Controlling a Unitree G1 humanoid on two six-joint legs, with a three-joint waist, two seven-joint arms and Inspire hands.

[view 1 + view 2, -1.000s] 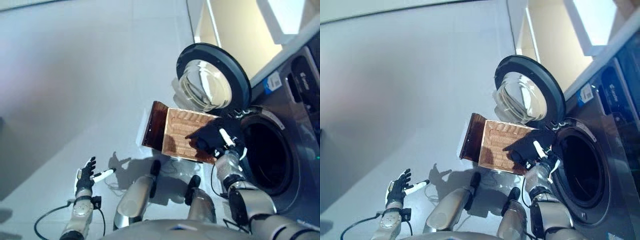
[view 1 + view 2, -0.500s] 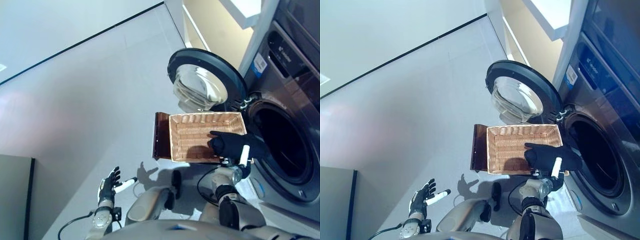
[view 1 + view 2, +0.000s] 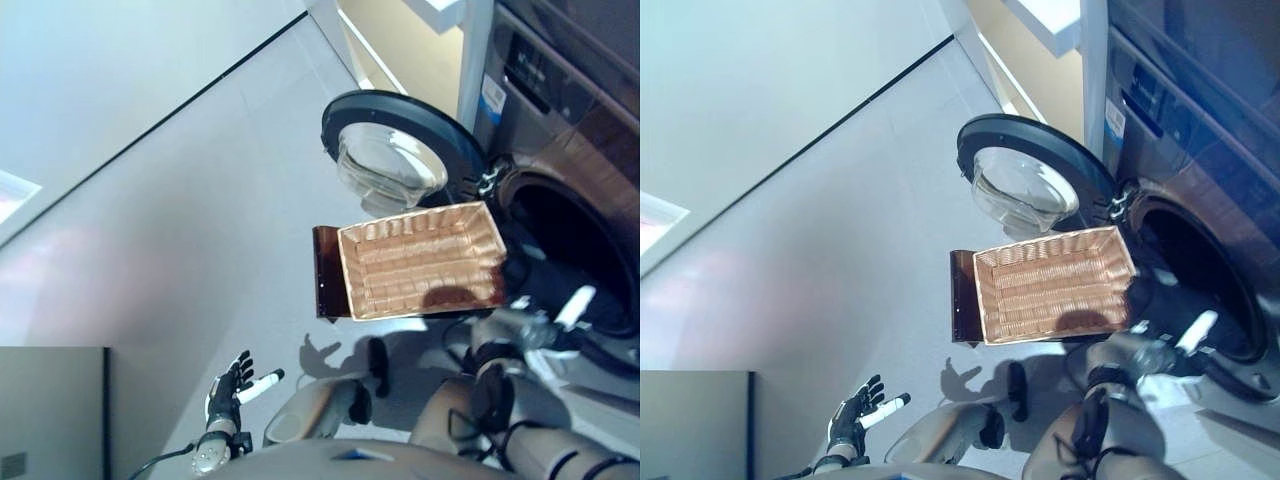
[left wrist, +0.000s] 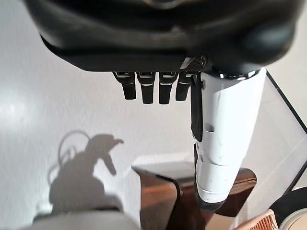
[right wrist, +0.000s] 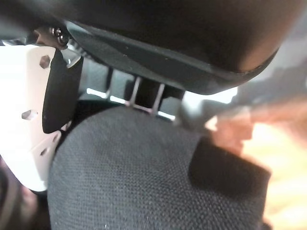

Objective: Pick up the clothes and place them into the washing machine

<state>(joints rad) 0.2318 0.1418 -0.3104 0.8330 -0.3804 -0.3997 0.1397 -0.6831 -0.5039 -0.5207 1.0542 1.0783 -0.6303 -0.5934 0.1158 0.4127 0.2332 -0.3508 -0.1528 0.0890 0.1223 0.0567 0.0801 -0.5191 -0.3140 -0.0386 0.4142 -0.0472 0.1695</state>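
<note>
Now one dark garment point(image 5: 144, 177) gripped by right hand point(image 3: 545, 325); left hand point(image 3: 232, 377) spread, empty.

Head eyes look down on one basket point(image 3: 420, 260) (wrist cameras sit close).

Pale grey floor point(image 3: 180, 220) seen across most of scene, crossed by thin dark line point(image 3: 150, 140). Cream cabinet point(image 3: 400, 50) with white top set beside the appliances. Bright patch point(image 3: 15, 190) cast at left edge. Grey panel point(image 3: 50, 410) seen at lower left.
</note>
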